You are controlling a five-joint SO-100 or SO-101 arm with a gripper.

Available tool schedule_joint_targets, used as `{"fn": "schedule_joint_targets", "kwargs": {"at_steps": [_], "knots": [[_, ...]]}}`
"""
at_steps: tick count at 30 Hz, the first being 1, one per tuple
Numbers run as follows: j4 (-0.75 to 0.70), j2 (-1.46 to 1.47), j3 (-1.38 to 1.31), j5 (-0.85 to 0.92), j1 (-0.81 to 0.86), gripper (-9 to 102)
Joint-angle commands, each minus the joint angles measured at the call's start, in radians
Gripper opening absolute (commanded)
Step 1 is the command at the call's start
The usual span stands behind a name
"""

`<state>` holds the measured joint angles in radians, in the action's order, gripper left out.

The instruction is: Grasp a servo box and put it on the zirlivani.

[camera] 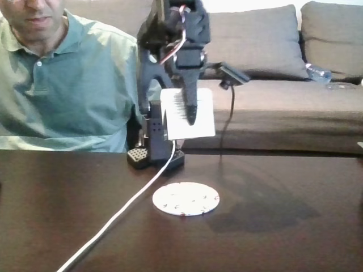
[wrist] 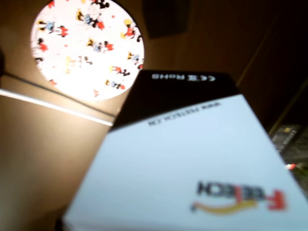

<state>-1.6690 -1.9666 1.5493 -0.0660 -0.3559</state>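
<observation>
While it hangs well above the dark worktop (camera: 295, 226), the hand (camera: 190, 116) pinches the servo box (camera: 195, 116), one black finger lying across the white face turned to the fixed view. Below the hand and slightly nearer that camera, the zirlivani (camera: 186, 199) lies flat on the worktop, apart from the box. A white cable (camera: 122, 212) runs beside the disc. Behind the arm sits a person (camera: 62, 85) in a green shirt.

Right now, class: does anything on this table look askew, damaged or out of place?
Nothing stands out. The servo box hangs tilted in the pincer above the table, intact, and the zirlivani lies flat beside the white cable.
</observation>
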Motion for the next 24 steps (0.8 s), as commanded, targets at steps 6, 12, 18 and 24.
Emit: {"fn": "schedule_joint_targets", "kwargs": {"at_steps": [6,12,18,24], "knots": [[0.130,-0.304,0.328,0.078,0.031,15],[0.176,-0.325,0.476,0.138,0.032,15],[0.351,-0.325,0.673,0.143,0.009,15],[0.390,-0.313,0.736,0.184,0.005,15]]}}
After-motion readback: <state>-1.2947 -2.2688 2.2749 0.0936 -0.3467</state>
